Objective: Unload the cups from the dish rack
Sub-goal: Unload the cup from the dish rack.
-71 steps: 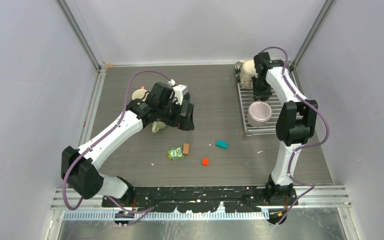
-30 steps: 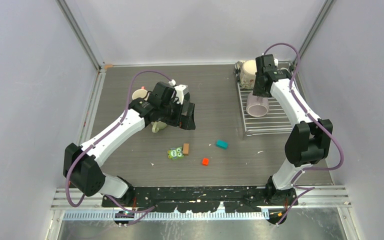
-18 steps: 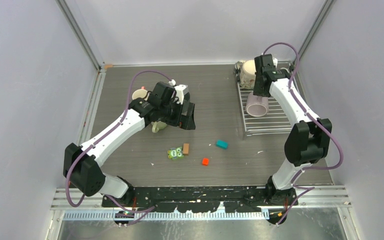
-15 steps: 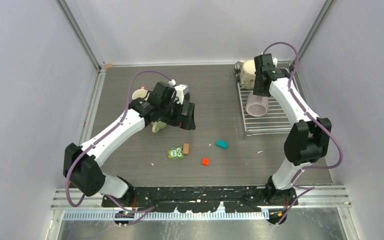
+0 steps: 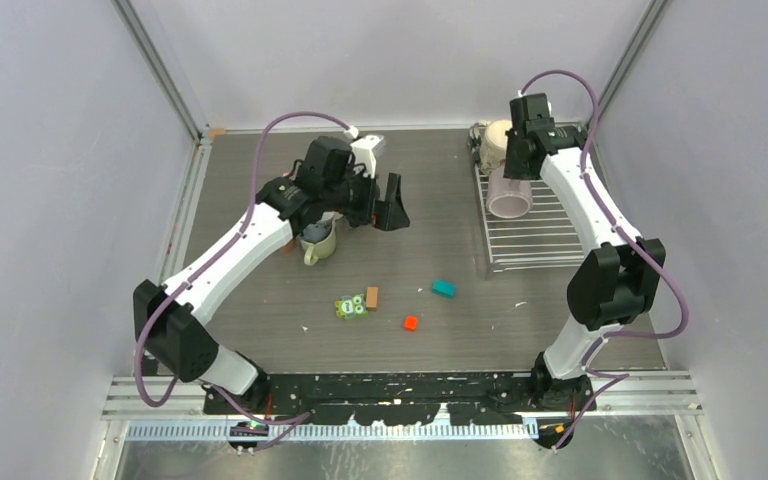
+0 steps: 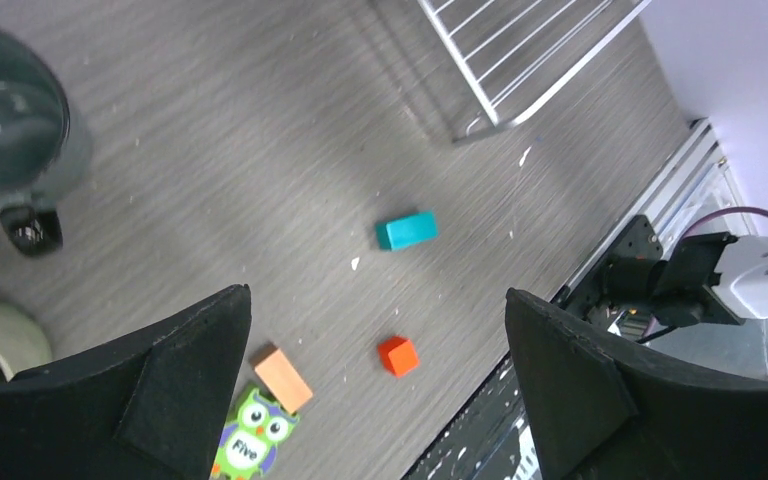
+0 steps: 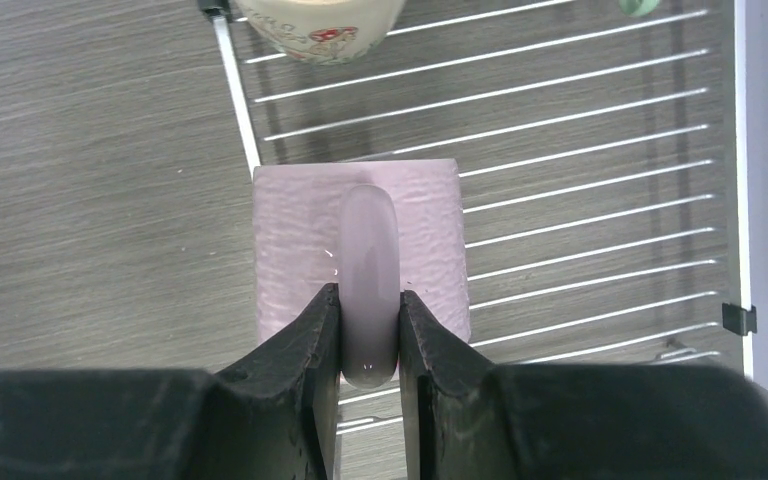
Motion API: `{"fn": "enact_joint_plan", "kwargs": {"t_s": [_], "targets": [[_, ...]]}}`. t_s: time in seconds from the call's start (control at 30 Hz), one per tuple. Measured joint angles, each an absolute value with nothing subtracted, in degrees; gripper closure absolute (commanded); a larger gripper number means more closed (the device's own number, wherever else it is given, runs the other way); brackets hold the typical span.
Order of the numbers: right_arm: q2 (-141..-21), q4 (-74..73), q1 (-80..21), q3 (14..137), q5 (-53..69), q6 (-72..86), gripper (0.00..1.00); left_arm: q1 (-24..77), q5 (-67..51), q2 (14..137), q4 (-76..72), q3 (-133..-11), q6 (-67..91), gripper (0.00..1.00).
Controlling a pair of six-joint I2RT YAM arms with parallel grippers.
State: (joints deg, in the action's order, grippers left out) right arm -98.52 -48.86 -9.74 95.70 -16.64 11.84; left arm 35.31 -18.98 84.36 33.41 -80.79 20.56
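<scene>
My right gripper (image 7: 370,330) is shut on the handle of a mauve-pink mug (image 7: 295,235). It holds the mug on its side, above the left edge of the wire dish rack (image 7: 580,200). In the top view the mug (image 5: 508,197) hangs under the gripper (image 5: 514,168). A cream patterned mug (image 5: 496,143) stands at the rack's (image 5: 545,240) far left corner. My left gripper (image 5: 391,205) is open and empty above the table's middle. In the left wrist view the gripper (image 6: 377,300) is well above the floor. A pale green mug (image 5: 322,246) and a dark teal mug (image 6: 15,130) stand on the table below my left arm.
Small toys lie near the table's middle: a teal block (image 5: 444,289), an orange cube (image 5: 411,323), a tan block (image 5: 372,297) and a green owl tile (image 5: 349,308). The rack's near corner (image 6: 480,122) shows in the left wrist view. Walls close in left, right and far.
My right gripper has lifted the mauve-pink mug higher at the rack's left side. My left gripper has risen and swung right, uncovering the pale green mug.
</scene>
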Motion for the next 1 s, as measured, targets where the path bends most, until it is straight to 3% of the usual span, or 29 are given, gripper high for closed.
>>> {"fn": "enact_joint_plan", "kwargs": {"t_s": [0.53, 1.0], "targets": [[-91.6, -55.1, -18.3, 99.5, -9.1, 7.9, 0.99, 29.5, -37.8, 96.0, 26.8, -92.5, 12.9, 0.02], [-83.3, -59.1, -24.6, 99.7, 3.2, 5.9, 0.99, 26.5, -56.2, 104.5, 36.4, -107.6, 1.5, 0.16]]}}
